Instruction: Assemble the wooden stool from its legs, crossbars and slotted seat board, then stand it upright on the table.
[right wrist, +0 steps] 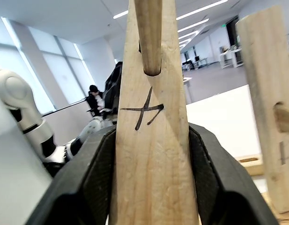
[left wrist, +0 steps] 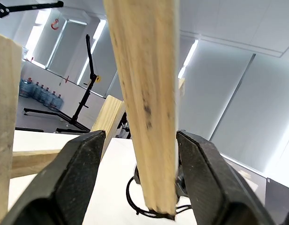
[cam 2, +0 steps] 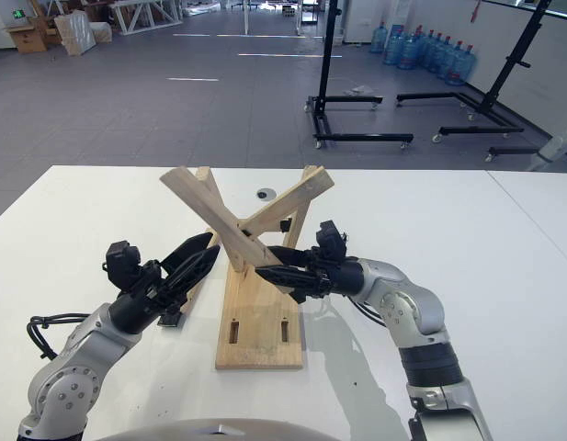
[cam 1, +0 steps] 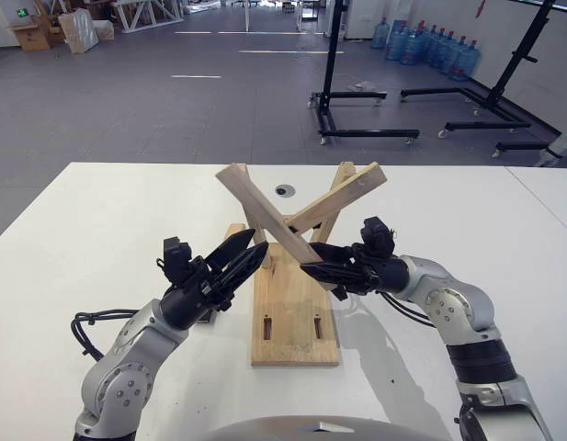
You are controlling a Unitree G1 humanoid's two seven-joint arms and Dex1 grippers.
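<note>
The slotted seat board [cam 1: 297, 323] lies flat on the white table [cam 1: 108, 230]. Above it, wooden parts cross in an X: one leg [cam 1: 263, 213] slopes from upper left down to the right, a crossbar joined to it rises to the upper right. My right gripper [cam 1: 312, 269] is shut on the lower end of the first leg [right wrist: 151, 154], both fingers [right wrist: 92, 178] pressed to it; the round crossbar [right wrist: 148, 33] sits in that leg. At the left of the X, my left gripper [cam 1: 249, 248] is open, its fingers [left wrist: 78, 178] empty, just short of a leg [left wrist: 149, 103].
A small round hole [cam 1: 284, 191] is set in the table behind the legs. A black cable [cam 1: 90, 326] loops beside my left arm. Beyond the far table edge stand black wheeled frames [cam 1: 357, 110] and water bottles [cam 1: 430, 41].
</note>
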